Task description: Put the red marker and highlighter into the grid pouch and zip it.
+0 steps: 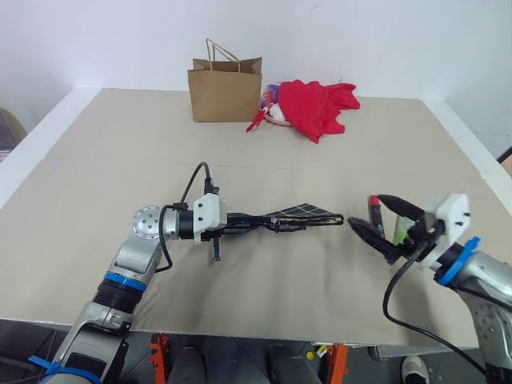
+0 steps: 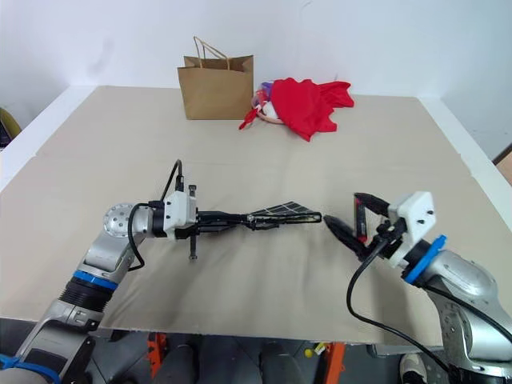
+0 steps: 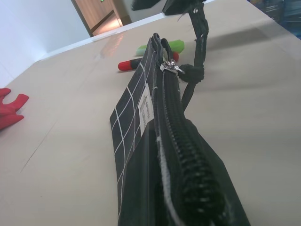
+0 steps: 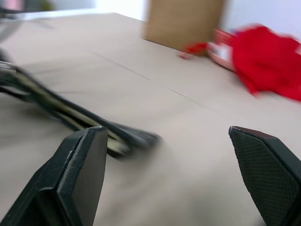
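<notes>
Left gripper [image 1: 232,222] clamps grid pouch [image 1: 300,214] by near-left end, pouch lifted edge-up over table [image 1: 96,160] centre; right gripper [image 1: 382,224] spread wide, empty, right of pouch; red marker [image 3: 128,64], highlighter [image 3: 174,45] lying beyond pouch's right end.

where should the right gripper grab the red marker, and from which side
Judging from what shows: grip the red marker across its slim barrel, mid-length. It lies flat on the table beyond the pouch, beside the highlighter. The open right gripper should probably come from above, fingers straddling the barrel.
</notes>
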